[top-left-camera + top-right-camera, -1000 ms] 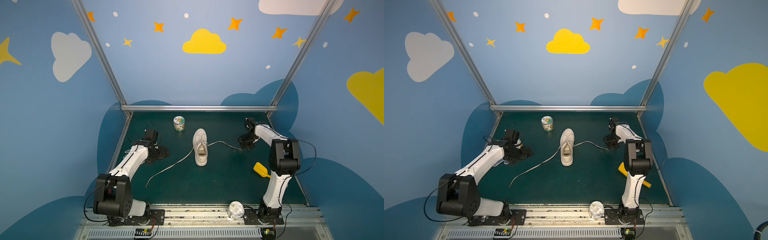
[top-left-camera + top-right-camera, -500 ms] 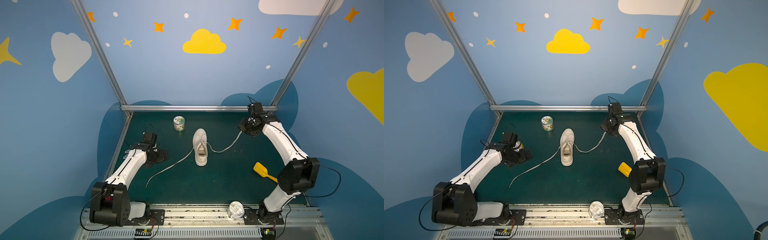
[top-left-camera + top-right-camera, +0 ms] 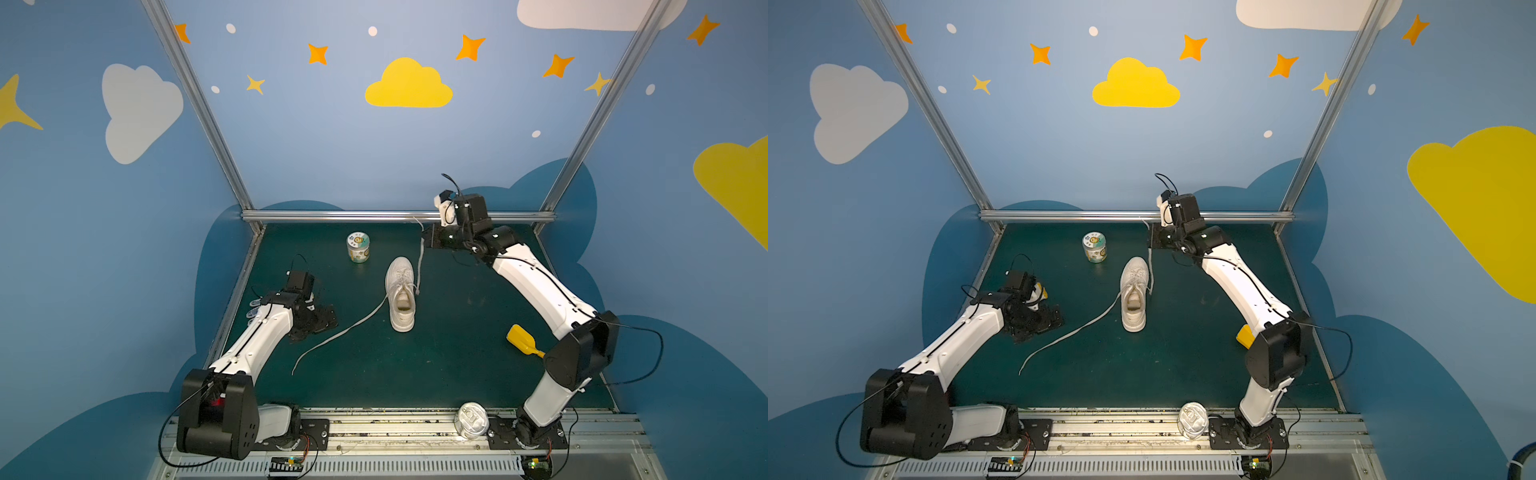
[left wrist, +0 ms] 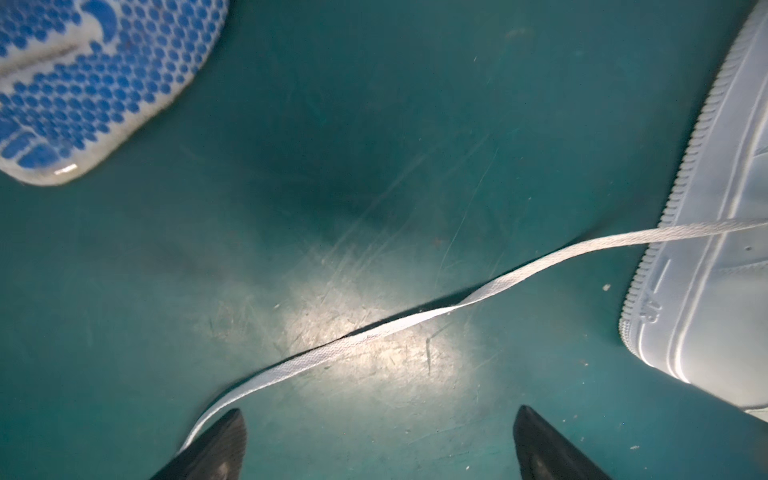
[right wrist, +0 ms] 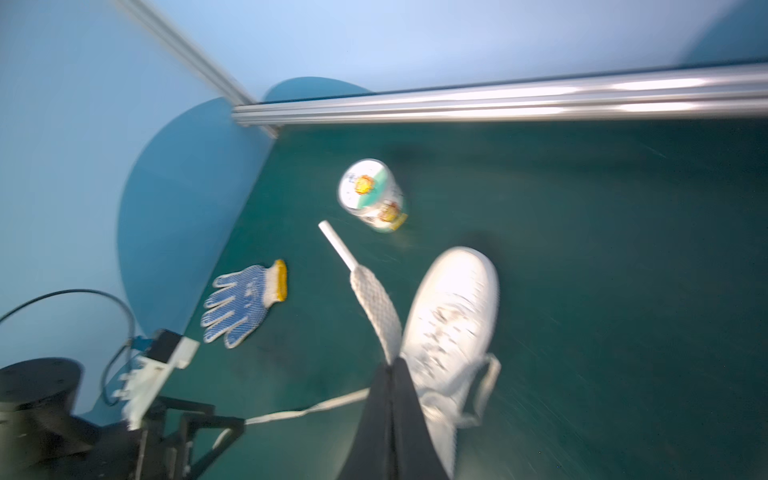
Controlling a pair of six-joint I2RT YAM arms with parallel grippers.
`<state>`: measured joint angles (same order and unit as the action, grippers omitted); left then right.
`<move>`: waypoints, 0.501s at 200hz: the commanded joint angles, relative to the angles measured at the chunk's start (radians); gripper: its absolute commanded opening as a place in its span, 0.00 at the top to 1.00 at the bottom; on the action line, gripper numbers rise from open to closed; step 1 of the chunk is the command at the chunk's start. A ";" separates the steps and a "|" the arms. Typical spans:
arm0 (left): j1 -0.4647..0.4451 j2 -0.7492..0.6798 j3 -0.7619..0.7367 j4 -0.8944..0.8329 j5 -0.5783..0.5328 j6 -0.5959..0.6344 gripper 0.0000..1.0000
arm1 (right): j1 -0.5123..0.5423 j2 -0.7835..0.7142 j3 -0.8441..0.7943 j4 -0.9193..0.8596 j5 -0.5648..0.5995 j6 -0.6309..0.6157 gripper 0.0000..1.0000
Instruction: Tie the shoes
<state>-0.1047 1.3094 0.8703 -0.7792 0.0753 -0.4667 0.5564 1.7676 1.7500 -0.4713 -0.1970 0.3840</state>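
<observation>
The white shoe [image 3: 401,295] [image 3: 1133,295] lies mid-mat, toe toward the back wall. My right gripper [image 3: 424,242] [image 3: 1151,240] hovers near the back rail, shut on the right lace [image 5: 374,299], which hangs slack from the shoe's eyelets; its tip sticks out past the closed fingers [image 5: 392,374]. The left lace [image 3: 340,332] [image 4: 374,332] trails flat across the mat toward the front left. My left gripper [image 3: 324,322] [image 4: 380,436] is low over that lace, open, one fingertip [image 4: 226,436] beside the lace, nothing between the fingers. The shoe's sole edge [image 4: 706,249] shows beside it.
A small printed jar [image 3: 358,247] [image 5: 372,195] stands behind the shoe on the left. A blue-dotted white glove [image 5: 245,303] [image 4: 83,83] lies by the left wall. A yellow scoop [image 3: 521,340] lies at right and a silver can [image 3: 471,419] at the front rail.
The right arm has swung from right of the shoe toward the back rail, lifting its lace up, still slack. The left gripper has shifted slightly forward, staying open over the left lace.
</observation>
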 commanded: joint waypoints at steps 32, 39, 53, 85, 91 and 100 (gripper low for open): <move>-0.001 -0.023 -0.019 -0.005 0.013 0.004 0.01 | 0.127 0.171 0.149 0.082 -0.079 -0.029 1.00; -0.002 -0.022 -0.024 -0.003 0.016 0.003 0.01 | 0.143 0.186 0.161 0.091 -0.074 -0.031 1.00; -0.001 -0.020 -0.033 0.000 0.020 0.002 0.01 | 0.171 0.221 0.188 0.108 -0.066 -0.034 1.00; -0.001 -0.030 -0.053 -0.002 0.017 0.003 0.01 | 0.213 0.322 0.282 0.105 -0.061 -0.032 1.00; -0.001 -0.035 -0.059 0.001 0.015 0.001 0.01 | 0.219 0.341 0.301 0.105 -0.065 -0.030 1.00; 0.000 -0.040 -0.065 0.003 0.015 -0.001 0.01 | 0.229 0.372 0.334 0.101 -0.068 -0.030 1.00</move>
<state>-0.1047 1.3018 0.8219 -0.7704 0.0822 -0.4675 0.7689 2.0686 2.0048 -0.3882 -0.2535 0.3603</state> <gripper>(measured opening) 0.994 0.046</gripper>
